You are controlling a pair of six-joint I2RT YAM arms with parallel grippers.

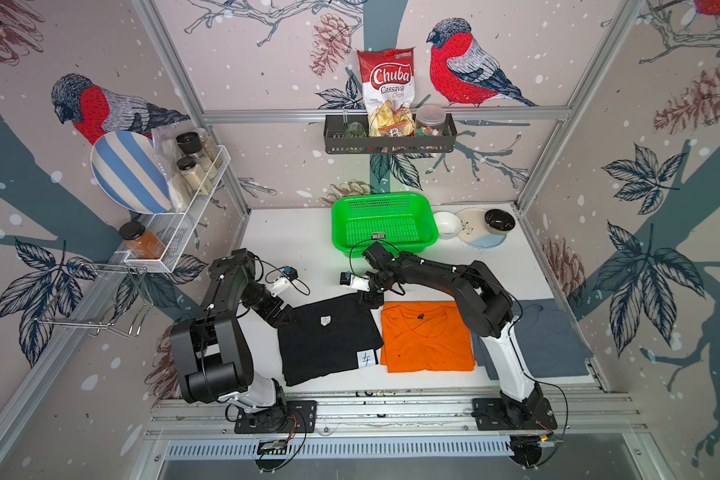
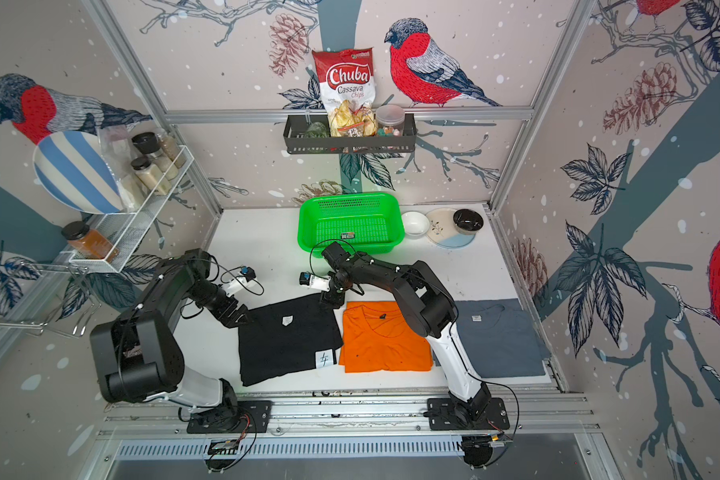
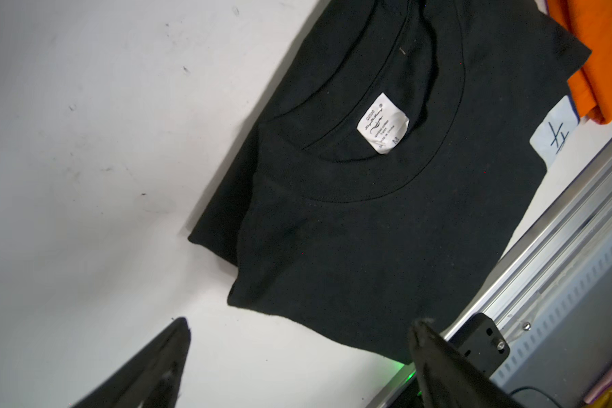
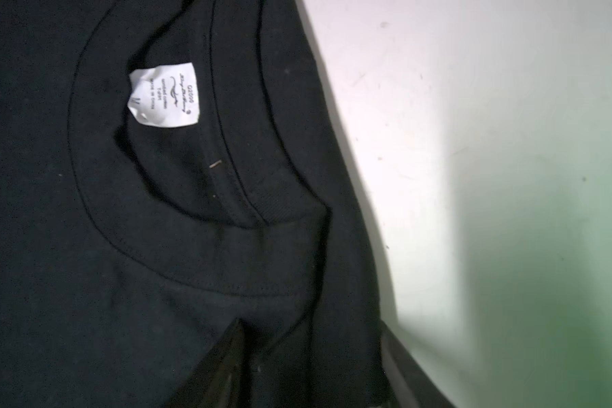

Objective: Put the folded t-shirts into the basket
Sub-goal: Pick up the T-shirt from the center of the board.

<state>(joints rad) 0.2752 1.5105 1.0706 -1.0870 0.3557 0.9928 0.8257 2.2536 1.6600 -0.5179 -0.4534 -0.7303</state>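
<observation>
Three folded t-shirts lie in a row near the front edge: black [image 1: 329,340] [image 2: 287,340], orange [image 1: 427,336] [image 2: 385,338] and grey-blue [image 1: 553,340] [image 2: 499,336], the last partly hidden by my right arm. The empty green basket [image 1: 385,197] [image 2: 350,197] stands behind them. My left gripper [image 1: 285,320] [image 3: 299,325] is open at the black shirt's [image 3: 368,212] far left corner, one fingertip [image 3: 421,328] over its edge. My right gripper [image 1: 371,301] [image 4: 315,339] straddles the far right edge of the black shirt [image 4: 121,247], jaws partly drawn in with cloth between them.
A white bowl [image 1: 446,224] and a plate [image 1: 481,243] carrying a black bowl [image 1: 499,219] sit right of the basket. The metal rail [image 1: 391,405] runs along the front. A black wire shelf [image 1: 389,143] hangs on the back wall, a white rack [image 1: 184,224] on the left.
</observation>
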